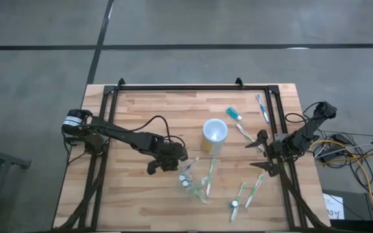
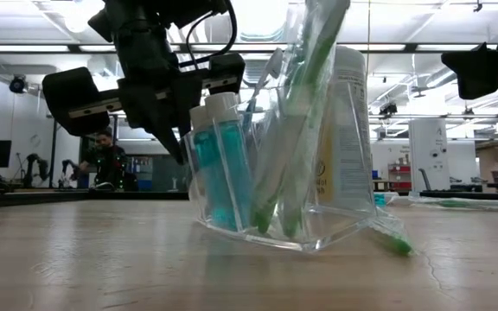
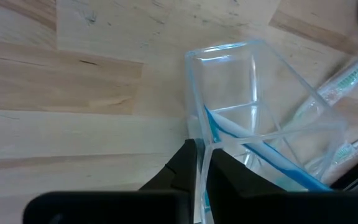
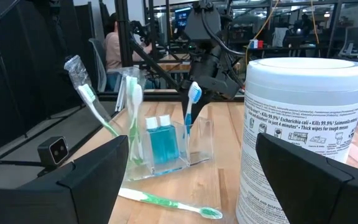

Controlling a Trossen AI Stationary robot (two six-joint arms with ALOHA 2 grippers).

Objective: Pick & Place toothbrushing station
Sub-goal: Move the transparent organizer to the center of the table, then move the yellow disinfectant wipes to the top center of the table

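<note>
Clear toothbrushing station (image 3: 253, 118) wall pinched by left gripper (image 3: 201, 163); contents seemingly blurred; right gripper (image 1: 262, 154) agape.

A grey concrete floor (image 1: 37, 39) crossed by dark seams surrounds the wooden table (image 1: 141, 103). Beyond it, long ceiling lights (image 2: 50, 47) brighten a workshop. A seated person (image 2: 106, 160) works among monitors (image 4: 184, 17) and desks.

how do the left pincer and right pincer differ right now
The left pincer is pinched shut on a wall of the clear toothbrushing station; the right pincer stands wide open, holding nothing. In the high view the left pincer sits near the table's middle at the station, while the right pincer waits by the right edge, near the loose toothbrushes. Both are dark two-finger pincers.
</note>
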